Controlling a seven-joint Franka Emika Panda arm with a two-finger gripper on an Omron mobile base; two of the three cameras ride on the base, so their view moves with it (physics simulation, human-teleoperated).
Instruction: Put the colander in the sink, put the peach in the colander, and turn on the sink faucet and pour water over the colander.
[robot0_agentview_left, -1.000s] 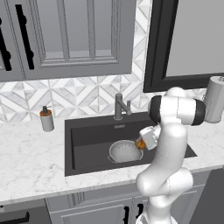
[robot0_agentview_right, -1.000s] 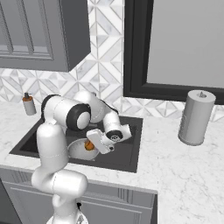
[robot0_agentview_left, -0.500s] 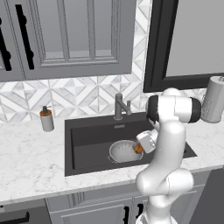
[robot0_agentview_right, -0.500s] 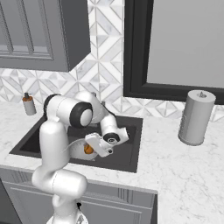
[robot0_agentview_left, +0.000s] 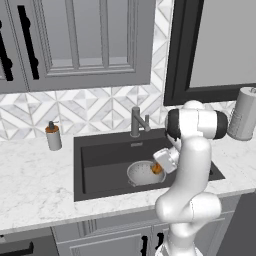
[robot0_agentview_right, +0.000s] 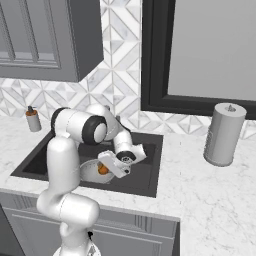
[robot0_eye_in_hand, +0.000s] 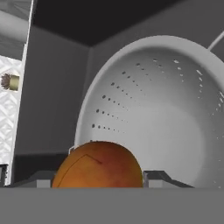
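Sink (robot0_agentview_left: 100, 155): dark basin in the counter. Colander (robot0_agentview_left: 142, 174) sits on its floor, right of centre. Gripper (robot0_agentview_left: 159, 168), fingers closed on the peach (robot0_eye_in_hand: 98, 165), hangs just above the colander's right rim. Faucet (robot0_agentview_left: 136, 121) stands behind the sink.

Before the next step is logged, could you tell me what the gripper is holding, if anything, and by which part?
The gripper holds the peach by its two opposite sides, one finger on each, over the colander.
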